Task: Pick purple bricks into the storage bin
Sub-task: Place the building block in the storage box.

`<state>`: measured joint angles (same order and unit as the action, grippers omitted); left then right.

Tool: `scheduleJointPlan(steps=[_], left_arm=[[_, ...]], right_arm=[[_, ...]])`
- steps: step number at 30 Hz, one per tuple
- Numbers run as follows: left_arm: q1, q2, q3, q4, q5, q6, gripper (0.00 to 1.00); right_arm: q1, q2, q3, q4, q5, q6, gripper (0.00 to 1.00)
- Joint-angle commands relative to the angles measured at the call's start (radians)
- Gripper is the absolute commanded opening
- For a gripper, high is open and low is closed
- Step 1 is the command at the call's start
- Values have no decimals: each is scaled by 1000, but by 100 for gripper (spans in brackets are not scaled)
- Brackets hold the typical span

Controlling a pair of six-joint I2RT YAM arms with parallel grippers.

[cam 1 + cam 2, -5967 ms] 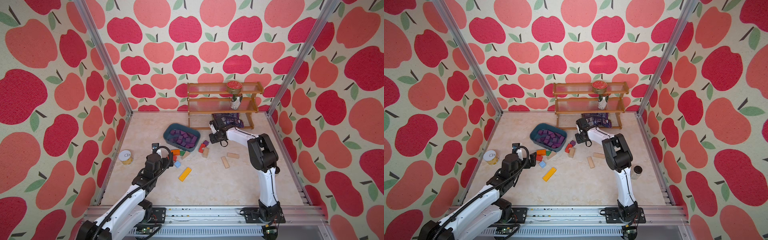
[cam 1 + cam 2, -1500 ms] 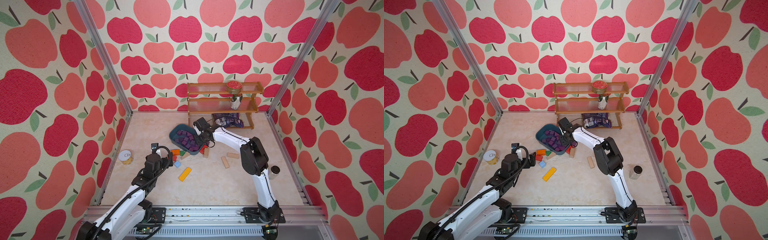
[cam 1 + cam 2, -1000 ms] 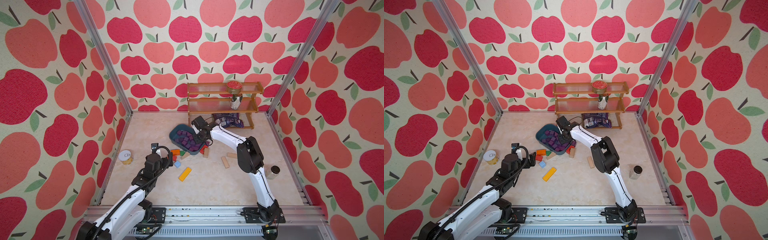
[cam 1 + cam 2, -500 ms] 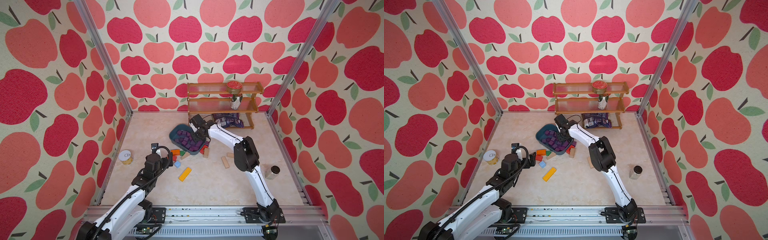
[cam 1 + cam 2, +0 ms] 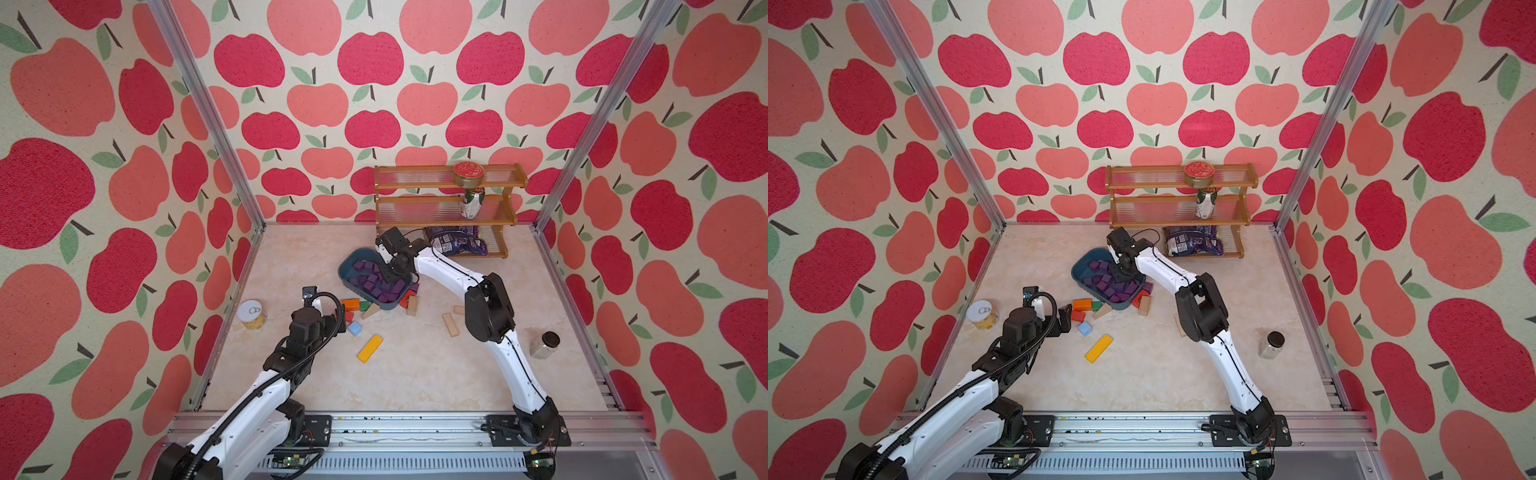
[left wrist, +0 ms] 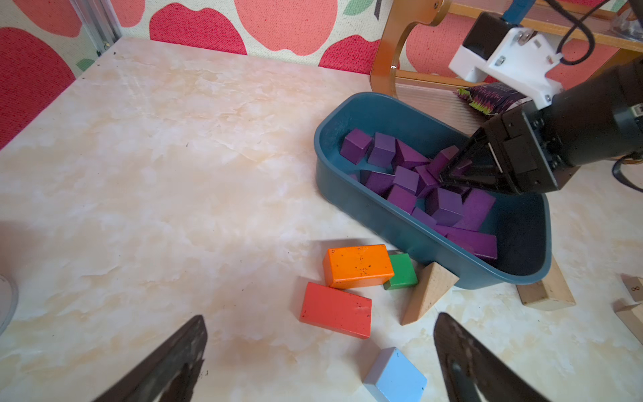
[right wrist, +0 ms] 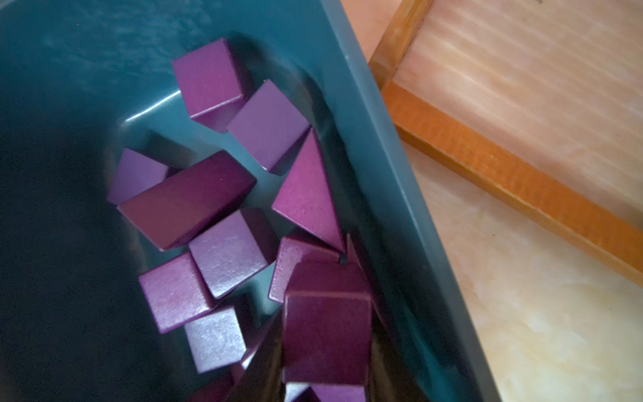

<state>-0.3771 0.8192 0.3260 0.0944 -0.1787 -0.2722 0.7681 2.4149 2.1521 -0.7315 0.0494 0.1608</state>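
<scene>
The storage bin (image 5: 346,268) (image 5: 1079,266) is a teal tub on the floor in front of the rack, and several purple bricks (image 5: 374,283) (image 5: 1105,283) (image 6: 382,150) (image 7: 208,80) lie in it. My right gripper (image 5: 390,271) (image 5: 1124,275) (image 6: 452,174) (image 7: 327,351) reaches down inside the bin (image 7: 365,104), shut on a purple cube (image 7: 327,330). One more purple brick (image 5: 414,287) (image 5: 1148,286) lies on the floor just outside the bin's right end. My left gripper (image 5: 337,319) (image 5: 1064,318) (image 6: 320,322) stands open and holds nothing, low over the floor near the coloured blocks.
Orange (image 6: 358,266), red (image 6: 335,309), green (image 6: 402,271), light-blue (image 6: 396,377) and tan wooden (image 6: 428,296) blocks lie by the bin's near side. A yellow block (image 5: 370,348), a tin can (image 5: 251,314), a jar (image 5: 545,345) and the wooden rack (image 5: 446,199) also stand about.
My right gripper has carried the purple cube leftward from beside the bin to inside it, low among the bricks. The left arm has not moved.
</scene>
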Motion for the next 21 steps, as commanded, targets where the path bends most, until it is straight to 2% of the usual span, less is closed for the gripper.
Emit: scheduleJointPlan(steps=[1,21], left_arm=[[4,6,1,-11,-19,-5,99],[6,8,2,-10,-21,-6,99]], right_arm=[[16,20,-9,-30,-35,-21,21],[11,-35,-42,-5,-123,13,21]])
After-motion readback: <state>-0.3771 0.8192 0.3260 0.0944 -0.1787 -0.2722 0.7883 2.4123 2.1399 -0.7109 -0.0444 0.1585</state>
